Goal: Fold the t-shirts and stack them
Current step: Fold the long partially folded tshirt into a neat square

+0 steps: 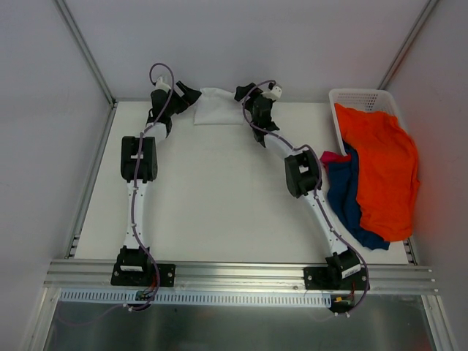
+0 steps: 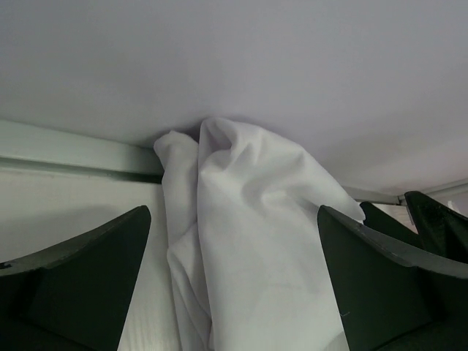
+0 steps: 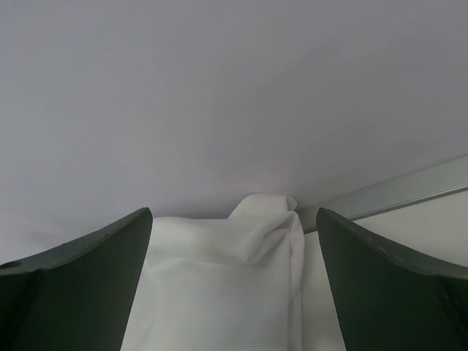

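Noting both jaws wide open, white shirt (image 1: 217, 106) lying loose between them at far edge of desk (image 1: 219, 205); folded cloth could snag a jaw and unfold

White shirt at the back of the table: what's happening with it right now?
Both arms are reaching to the white t-shirt, which lies folded into a rectangle at the far edge of the table. The left gripper and the right gripper flank it, fingers wide open, with cloth between them but not clamped. The orange t-shirt, navy t-shirt and magenta t-shirt sit heaped and unfolded at the basket on the right.
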Tool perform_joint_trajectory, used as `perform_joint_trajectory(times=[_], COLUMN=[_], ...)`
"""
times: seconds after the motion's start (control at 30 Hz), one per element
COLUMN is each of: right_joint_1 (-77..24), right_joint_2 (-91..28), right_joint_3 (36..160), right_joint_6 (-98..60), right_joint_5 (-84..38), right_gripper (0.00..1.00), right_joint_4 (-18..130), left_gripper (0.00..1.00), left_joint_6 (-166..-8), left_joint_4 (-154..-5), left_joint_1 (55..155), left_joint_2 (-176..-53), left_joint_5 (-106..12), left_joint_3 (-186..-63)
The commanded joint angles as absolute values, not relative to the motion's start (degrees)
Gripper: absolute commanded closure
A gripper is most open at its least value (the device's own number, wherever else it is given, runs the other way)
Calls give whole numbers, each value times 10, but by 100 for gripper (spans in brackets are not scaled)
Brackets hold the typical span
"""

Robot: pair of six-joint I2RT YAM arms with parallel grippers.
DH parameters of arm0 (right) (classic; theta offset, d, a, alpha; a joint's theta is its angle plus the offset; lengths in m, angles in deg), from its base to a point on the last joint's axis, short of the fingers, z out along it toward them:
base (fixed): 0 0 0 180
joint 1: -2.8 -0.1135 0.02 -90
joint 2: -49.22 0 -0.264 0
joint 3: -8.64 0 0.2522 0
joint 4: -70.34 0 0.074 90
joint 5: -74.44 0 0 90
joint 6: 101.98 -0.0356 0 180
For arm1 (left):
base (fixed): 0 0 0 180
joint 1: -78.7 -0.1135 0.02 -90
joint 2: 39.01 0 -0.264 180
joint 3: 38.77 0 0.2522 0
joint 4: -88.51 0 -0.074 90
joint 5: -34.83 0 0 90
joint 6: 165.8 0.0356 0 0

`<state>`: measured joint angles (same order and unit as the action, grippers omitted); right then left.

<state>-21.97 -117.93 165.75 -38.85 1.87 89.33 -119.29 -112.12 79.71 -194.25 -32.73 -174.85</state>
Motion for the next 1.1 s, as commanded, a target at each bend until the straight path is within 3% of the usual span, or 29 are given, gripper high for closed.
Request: perform_joint_trajectory(times=[0.0, 0.13, 0.23, 0.37, 0.53, 0.57, 0.6, 0.7, 0.93, 1.07], right_joint_1=[-223, -238, -250, -250, -247, -246, -246, -244, -239, -239], right_joint_2=[-1079, -970, -928, -917, -910, -918, -925, -977, -1118, -1137], right_joint_3=[1638, 1480, 1451, 1449, 1422, 1429, 1454, 1528, 1650, 1633], right_joint_6=[-347, -342, -352, -414, -462, -467, -469, -472, -545, -556], right_joint_5=[-18, -64, -121, -203, -242, -244, -246, -242, -184, -136], right_gripper=[1, 0, 0, 10, 47, 56, 73, 99, 99, 99], right_joint_4=[942, 976, 952, 888, 878, 876, 864, 838, 865, 864], left_gripper=[1, 1, 1, 1, 1, 1, 1, 1, 1, 1], left_joint_6=[-1184, -1192, -1193, -1212, -1239, -1244, -1255, -1255, -1202, -1161], left_joint_4=[-1183, -1218, -1231, -1221, -1249, -1255, -1267, -1288, -1247, -1178], left_joint_1=[793, 796, 801, 803, 804, 804, 806, 819, 878, 915], left_joint_2=[-1827, -1734, -1673, -1618, -1548, -1535, -1505, -1436, -1271, -1194], left_joint_5=[-321, -315, -317, -293, -273, -270, -263, -262, -288, -323], left_joint_3=[-1690, -1544, -1462, -1378, -1248, -1225, -1203, -1110, -948, -924])
